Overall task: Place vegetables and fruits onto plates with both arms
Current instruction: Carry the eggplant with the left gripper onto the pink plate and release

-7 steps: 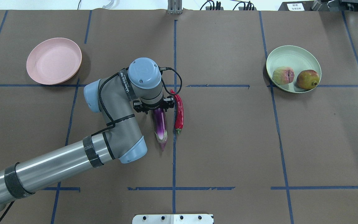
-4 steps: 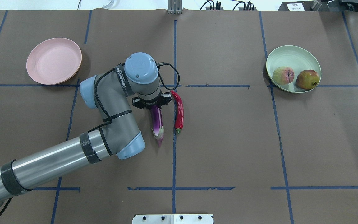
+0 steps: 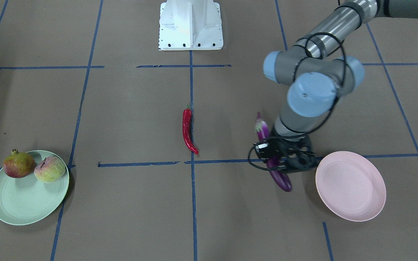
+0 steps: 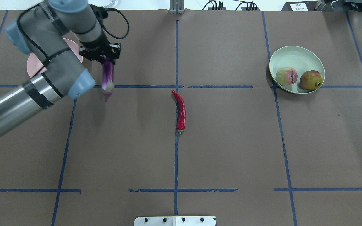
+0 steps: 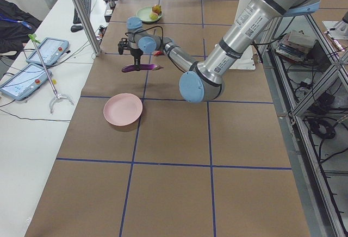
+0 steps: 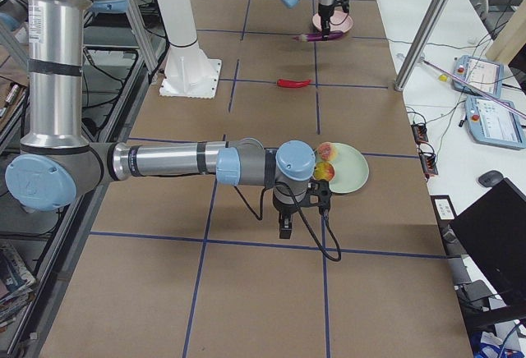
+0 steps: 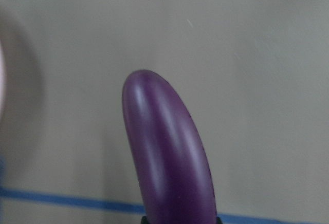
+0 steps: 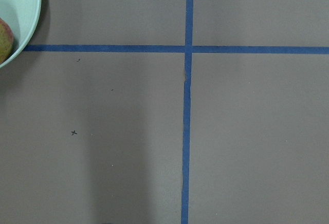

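My left gripper [image 4: 101, 56] is shut on the purple eggplant [image 4: 107, 77] and holds it in the air, level, just right of the pink plate [image 4: 34, 66]. In the front view the gripper [image 3: 281, 159] and the eggplant [image 3: 283, 181] hang beside the bare pink plate [image 3: 350, 186]. The left wrist view shows the eggplant's rounded end [image 7: 164, 152]. The red chili pepper [image 4: 181, 111] lies at the table's middle. The mint green plate [image 4: 294, 55] holds the peach-like fruit [image 4: 286, 76] and the pomegranate [image 4: 310, 80]. My right gripper [image 6: 283, 225] shows only in the exterior right view, near the green plate [image 6: 349, 169]; it is open and empty.
Blue tape lines [image 4: 176, 157] grid the brown table. The white base block [image 3: 190, 25] stands at the robot's edge. A metal post [image 4: 176, 8] rises at the far edge. Side tables with tablets [image 5: 46, 52] run along the far side.
My left arm has lifted the eggplant from beside the chili and carried it left and away, to next to the pink plate. The chili and the fruits have not moved.
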Robot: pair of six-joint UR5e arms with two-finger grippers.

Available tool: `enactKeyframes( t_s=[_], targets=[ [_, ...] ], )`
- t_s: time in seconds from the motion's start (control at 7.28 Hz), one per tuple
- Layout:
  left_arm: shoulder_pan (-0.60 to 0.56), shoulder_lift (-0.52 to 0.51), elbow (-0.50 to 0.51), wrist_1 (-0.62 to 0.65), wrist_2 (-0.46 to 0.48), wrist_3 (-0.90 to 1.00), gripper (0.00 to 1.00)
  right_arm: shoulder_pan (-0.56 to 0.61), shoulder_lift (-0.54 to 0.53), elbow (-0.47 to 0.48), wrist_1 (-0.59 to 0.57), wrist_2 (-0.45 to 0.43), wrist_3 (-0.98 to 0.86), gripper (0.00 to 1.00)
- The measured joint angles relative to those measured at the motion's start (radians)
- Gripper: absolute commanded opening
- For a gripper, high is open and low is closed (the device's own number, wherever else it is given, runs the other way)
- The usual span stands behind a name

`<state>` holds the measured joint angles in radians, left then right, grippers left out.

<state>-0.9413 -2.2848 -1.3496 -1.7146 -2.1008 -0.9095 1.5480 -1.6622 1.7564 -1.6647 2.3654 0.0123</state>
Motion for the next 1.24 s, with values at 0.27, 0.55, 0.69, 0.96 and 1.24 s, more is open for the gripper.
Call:
enactKeyframes(
  t_s=[0.27,0.55,0.69,0.96,1.24],
  targets=[
    [-0.135,0.019,0.14,-0.027,-0.03,0.282,0.07,0.0,0.0,0.0,0.0,0.0,0.0,1.0],
    [-0.179,0.067,0.258,-0.163,-0.035,0.39,1.0,0.001,-0.001,0.0,0.0,0.0,0.0,1.0],
    [-0.181,0.085,0.28,-0.208,-0.036,0.398,1.0,0.001,-0.001,0.001,0.0,0.0,0.0,1.0],
    [-0.179,0.106,0.268,-0.232,-0.077,0.398,1.0,0.0,-0.001,0.003,0.0,0.0,0.0,1.0],
    [-0.183,0.107,0.194,-0.174,-0.175,0.373,1.0,0.0,-0.001,0.004,0.0,0.0,0.0,1.0]
  ],
)
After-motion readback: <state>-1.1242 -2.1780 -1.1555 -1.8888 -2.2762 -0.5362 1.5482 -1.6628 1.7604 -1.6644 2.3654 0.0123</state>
